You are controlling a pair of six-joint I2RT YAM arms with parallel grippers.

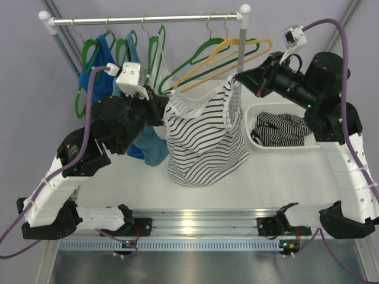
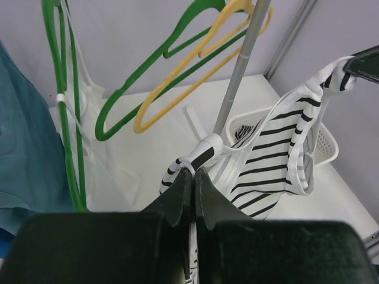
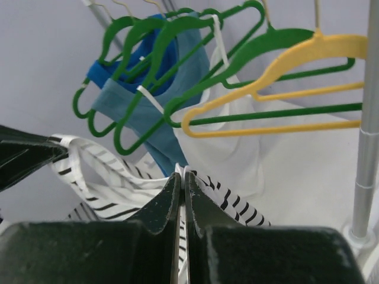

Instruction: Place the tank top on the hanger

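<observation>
The tank top (image 1: 201,139), white with thin black stripes, hangs spread between my two grippers, its hem resting on the table. My left gripper (image 1: 167,109) is shut on one strap (image 2: 204,151). My right gripper (image 1: 237,77) is shut on the other strap (image 3: 195,174). An empty green hanger (image 1: 204,53) hangs on the rail just above and behind the top, beside a yellow hanger (image 1: 237,50). The green hanger also shows in the left wrist view (image 2: 160,65) and the right wrist view (image 3: 278,44).
The rail (image 1: 142,19) carries several green hangers with blue tops (image 1: 106,56) and a white top (image 1: 163,71). Its right post (image 1: 240,53) stands close to my right gripper. A white basket (image 1: 278,148) at the right holds a darker striped garment (image 1: 281,130).
</observation>
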